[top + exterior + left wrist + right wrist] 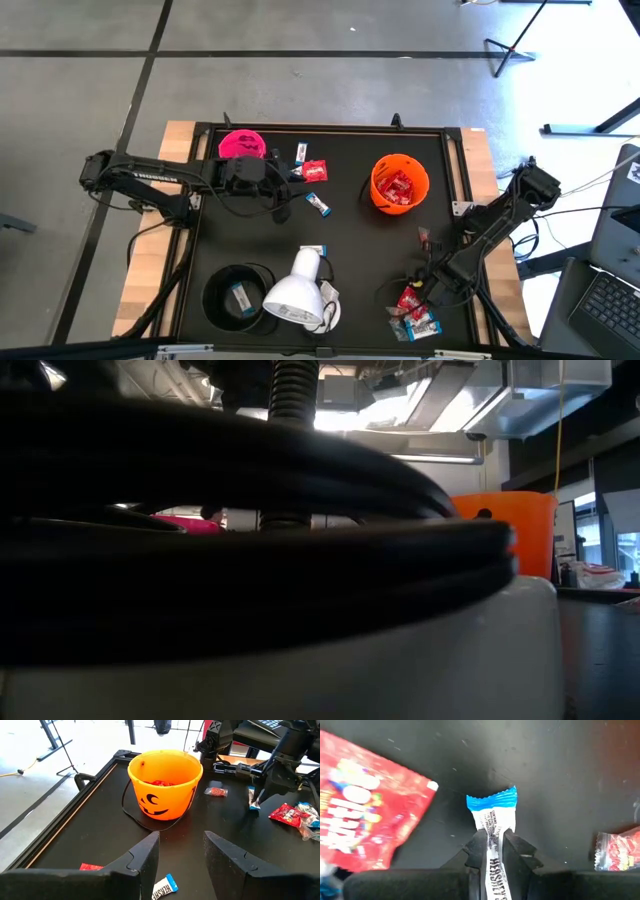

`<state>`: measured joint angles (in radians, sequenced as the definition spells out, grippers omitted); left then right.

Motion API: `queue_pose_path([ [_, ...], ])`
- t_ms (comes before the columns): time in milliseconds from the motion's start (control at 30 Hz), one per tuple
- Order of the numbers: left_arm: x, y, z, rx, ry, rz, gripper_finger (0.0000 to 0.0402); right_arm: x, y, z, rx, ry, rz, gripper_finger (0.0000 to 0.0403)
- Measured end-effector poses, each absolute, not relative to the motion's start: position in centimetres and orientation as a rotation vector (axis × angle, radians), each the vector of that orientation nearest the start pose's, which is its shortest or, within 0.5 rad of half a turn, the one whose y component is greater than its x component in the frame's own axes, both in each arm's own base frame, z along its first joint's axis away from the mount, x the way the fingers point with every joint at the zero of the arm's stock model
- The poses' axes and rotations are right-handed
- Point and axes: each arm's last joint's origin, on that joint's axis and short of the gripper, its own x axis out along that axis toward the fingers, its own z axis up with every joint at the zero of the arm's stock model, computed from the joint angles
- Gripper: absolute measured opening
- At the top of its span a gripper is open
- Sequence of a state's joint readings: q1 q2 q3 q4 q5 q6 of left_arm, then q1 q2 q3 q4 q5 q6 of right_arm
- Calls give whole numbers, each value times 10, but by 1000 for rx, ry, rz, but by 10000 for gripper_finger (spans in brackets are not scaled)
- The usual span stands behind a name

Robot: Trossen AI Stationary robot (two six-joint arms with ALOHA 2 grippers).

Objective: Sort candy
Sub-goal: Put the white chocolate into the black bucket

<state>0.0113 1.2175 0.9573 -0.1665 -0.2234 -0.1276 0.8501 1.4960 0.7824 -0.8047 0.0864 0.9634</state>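
Right gripper [492, 851] is pinching a slim white-and-blue bar [492, 827] between its fingers, at the table's near right, the bar's blue crimped end sticking out past the fingertips. A red packet [362, 815] is lying just beside it, and a small pinkish piece [617, 851] on its other side.

Left gripper [181, 855] is hovering at the far left of the table with its fingers parted and nothing between them. A white-and-blue bar [164, 889] and a red packet [91, 867] are lying close under it.

Progress, by my judgement: early to middle.
- Orange cup [400, 184], far right: holding several red packets.
- Black cup [238, 296], near left: holding one white-and-blue bar.
- Pink cup [241, 144], far left: contents too unclear to tell.
- Loose candy is waiting in a far-centre scatter [311, 172] and a near-right heap [415, 312].

Writing: the held bar is showing "HERSHEY'S"; the red packet's large lettering is upside down and blurred, not readable. The orange cup is bearing a black pumpkin face.
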Motion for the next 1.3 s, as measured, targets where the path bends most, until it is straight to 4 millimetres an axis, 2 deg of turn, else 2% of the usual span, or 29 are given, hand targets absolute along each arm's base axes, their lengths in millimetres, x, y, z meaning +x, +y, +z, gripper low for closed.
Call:
queue_pose_path([
  [433,268,9,306,-79,410,258,144,168,183,186,21,1347,-83,51],
  [1300,268,10,307,-80,409,258,144,168,181,187,-10,1321,-113,51],
])
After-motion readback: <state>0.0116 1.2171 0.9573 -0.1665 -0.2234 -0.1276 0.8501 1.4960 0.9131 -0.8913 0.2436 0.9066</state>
